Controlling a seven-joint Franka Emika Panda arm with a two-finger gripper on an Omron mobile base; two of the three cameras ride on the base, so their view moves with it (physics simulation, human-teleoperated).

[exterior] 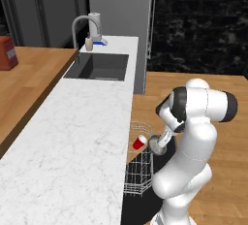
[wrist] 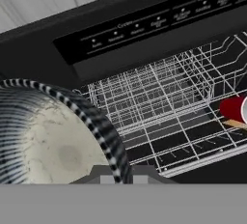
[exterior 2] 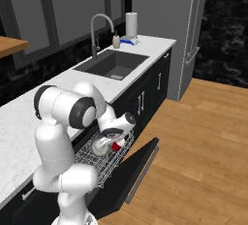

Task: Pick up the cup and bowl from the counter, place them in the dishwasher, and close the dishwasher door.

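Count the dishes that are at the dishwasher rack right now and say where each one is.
2. The red cup lies on its side in the white wire rack. The grey bowl is held in the pincer just above the rack, beside the cup. More could be hidden behind the arm.

A home kitchen, white marble surface [exterior: 72, 136] running past a dark sink [exterior: 99, 66] with arched faucet [exterior 2: 99, 25], dishwasher [exterior 2: 126, 170] standing open, steel fridge [exterior 2: 167, 20] rising beside wood flooring [exterior 2: 193, 146]

A dark sink [exterior: 99, 67] with a curved faucet [exterior: 82, 25] sits beside a paper-towel roll [exterior 2: 131, 24].
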